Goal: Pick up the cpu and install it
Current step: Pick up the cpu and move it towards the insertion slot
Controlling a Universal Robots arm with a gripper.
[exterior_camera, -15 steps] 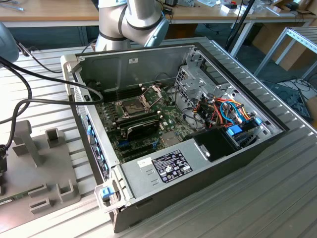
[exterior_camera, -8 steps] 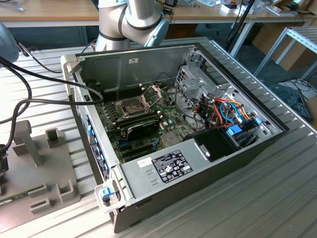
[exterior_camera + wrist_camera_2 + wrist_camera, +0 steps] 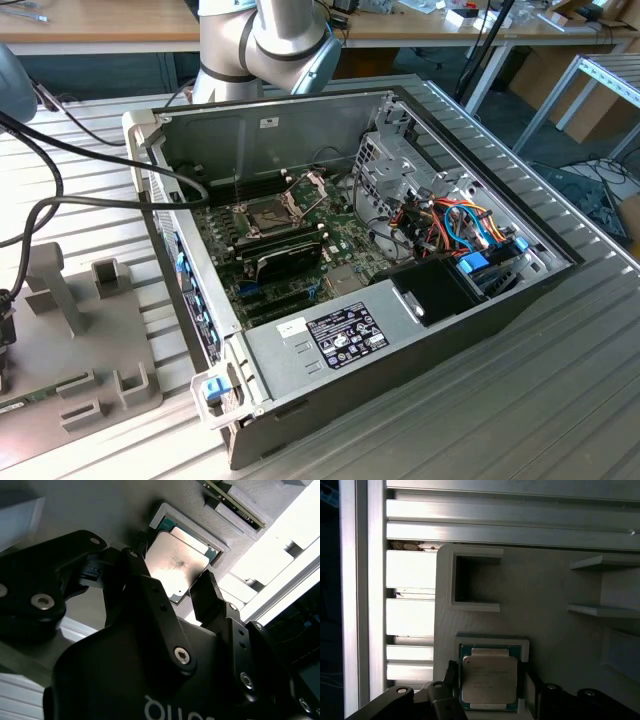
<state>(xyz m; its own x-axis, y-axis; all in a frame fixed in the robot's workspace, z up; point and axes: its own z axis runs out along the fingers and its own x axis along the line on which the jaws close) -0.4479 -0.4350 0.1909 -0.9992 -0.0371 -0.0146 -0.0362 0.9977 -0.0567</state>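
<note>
The cpu (image 3: 489, 679) lay flat in a square recessed pocket (image 3: 492, 641) of a grey plastic holder (image 3: 545, 595), its dull silver-grey metal lid facing up and a thin green border showing around the lid. The pocket's raised rim fitted closely round the chip on the sides I could see.

My tool (image 3: 170, 572) hung right over it, released: the two black fingers (image 3: 207, 596) stood apart, one on each side of the chip, just beside the pocket's rim. I could not make out any contact with the cpu, which sat level in its recess.

The holder had a matte, finely layered surface. Near the cpu's pocket it carried a second pocket (image 3: 476, 580), rimmed on three sides, with nothing in it, and two thin ledges (image 3: 605, 564) stuck out further along. In the second wrist view a narrow circuit board (image 3: 234, 501) stood on edge in another slot of the holder.

The holder rested on a table (image 3: 410, 617) of ribbed aluminium slats. In the exterior view it lay at the exterior view's left, close beside an open computer case (image 3: 420, 340) on the same table. Inside the case sat a green motherboard (image 3: 345, 240) with a dark square socket (image 3: 268, 215) and a metal frame (image 3: 310, 186) tipped up beside it.
</note>
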